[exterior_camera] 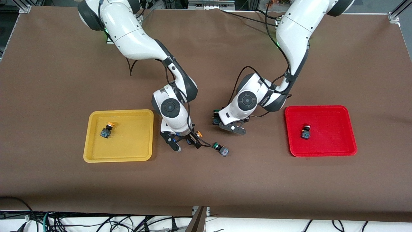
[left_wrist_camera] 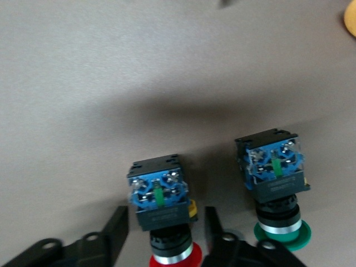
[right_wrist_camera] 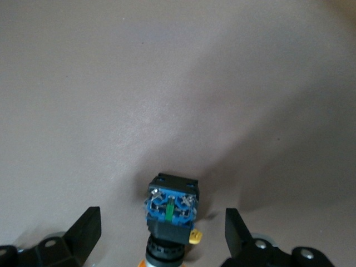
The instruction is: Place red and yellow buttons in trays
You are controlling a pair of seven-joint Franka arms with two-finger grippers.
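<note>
My left gripper (exterior_camera: 232,126) is open and low over the table, its fingers (left_wrist_camera: 114,233) either side of a red-capped button (left_wrist_camera: 161,208) with a gap on each side. The front view hides that button under the hand. My right gripper (exterior_camera: 186,143) is open near the yellow tray (exterior_camera: 96,156), its fingers (right_wrist_camera: 86,228) wide around an orange-yellow-capped button (right_wrist_camera: 171,214), whose cap (exterior_camera: 199,133) shows in the front view. A yellow-capped button (exterior_camera: 106,130) lies in the yellow tray. A red-capped button (exterior_camera: 305,132) lies in the red tray (exterior_camera: 322,151).
A green-capped button (left_wrist_camera: 275,183) lies close beside the red-capped one, next to the left gripper (exterior_camera: 215,116). A second green-capped button (exterior_camera: 221,149) lies nearer the front camera, between the two grippers. The trays sit toward opposite ends of the brown table.
</note>
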